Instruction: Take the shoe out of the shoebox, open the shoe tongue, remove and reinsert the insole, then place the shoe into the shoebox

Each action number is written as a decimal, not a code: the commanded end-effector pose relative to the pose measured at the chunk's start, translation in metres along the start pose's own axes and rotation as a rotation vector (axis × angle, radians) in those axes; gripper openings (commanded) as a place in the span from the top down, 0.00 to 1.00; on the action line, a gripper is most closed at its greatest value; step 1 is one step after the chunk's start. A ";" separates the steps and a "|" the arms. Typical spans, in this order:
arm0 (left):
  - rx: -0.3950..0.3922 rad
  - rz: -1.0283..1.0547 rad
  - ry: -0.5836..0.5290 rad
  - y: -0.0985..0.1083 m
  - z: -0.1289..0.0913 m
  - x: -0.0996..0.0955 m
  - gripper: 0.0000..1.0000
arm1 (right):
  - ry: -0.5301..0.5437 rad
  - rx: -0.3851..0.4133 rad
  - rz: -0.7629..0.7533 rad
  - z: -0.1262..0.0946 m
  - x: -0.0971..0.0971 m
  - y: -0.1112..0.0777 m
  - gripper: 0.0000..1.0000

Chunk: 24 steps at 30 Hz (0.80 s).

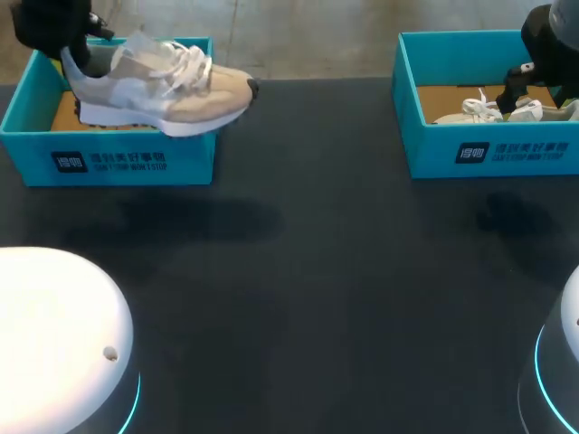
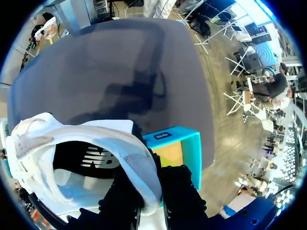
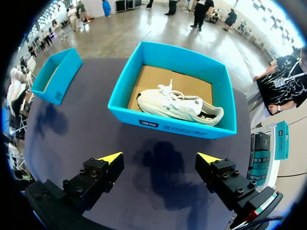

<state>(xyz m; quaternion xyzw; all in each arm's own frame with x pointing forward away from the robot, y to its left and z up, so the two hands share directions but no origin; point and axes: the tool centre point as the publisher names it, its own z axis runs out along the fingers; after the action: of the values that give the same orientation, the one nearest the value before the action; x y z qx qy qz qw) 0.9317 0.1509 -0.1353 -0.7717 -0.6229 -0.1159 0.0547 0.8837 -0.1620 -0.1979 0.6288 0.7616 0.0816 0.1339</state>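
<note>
Two teal shoeboxes, two sneakers, two tools, all on or over one dark table [image 1: 317, 271].

The left shoebox [image 1: 109, 163] is at the far left of the table. The beige sneaker [image 1: 172, 95] is held over it: heel above the box, toe sticking out past the box's right wall, sole down, white laces loose on top. Can't tell if the sole touches the box rim.

The left tool [image 1: 77, 56] is at the heel. In the left wrist view its fingers are clamped on the heel collar from both sides, yellow tips hidden. That view also shows the inside of the sneaker with a dark insole, and a corner of the left shoebox just beyond.

The right shoebox [image 1: 488, 149] is at the far right of the table. One white sneaker [image 3: 177, 108] lies inside it on its side, on the cardboard floor.

The right tool [image 3: 160, 160] hangs above the table beside the right shoebox. Its fingers are wide apart with nothing between them, and both yellow tips show.
</note>
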 end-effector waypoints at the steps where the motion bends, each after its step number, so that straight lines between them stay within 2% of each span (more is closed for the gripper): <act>1: -0.126 0.000 -0.006 -0.018 -0.005 -0.007 1.00 | 0.002 -0.001 -0.001 0.000 -0.001 0.000 0.00; 9: -0.139 0.033 -0.020 -0.034 -0.004 -0.041 1.00 | 0.002 -0.001 -0.001 0.000 -0.001 0.000 0.00; 18: -0.143 0.159 -0.036 -0.045 -0.001 -0.103 1.00 | 0.002 -0.001 -0.001 0.000 -0.001 0.000 0.00; 24: -0.140 0.221 -0.031 -0.053 -0.003 -0.128 1.00 | 0.002 -0.001 -0.001 0.000 -0.001 0.000 0.00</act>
<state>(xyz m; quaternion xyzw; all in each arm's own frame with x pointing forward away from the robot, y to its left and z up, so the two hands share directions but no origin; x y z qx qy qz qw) 0.8595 0.0447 -0.1664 -0.8399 -0.5264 -0.1322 0.0036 0.8837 -0.1620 -0.1979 0.6288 0.7616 0.0816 0.1339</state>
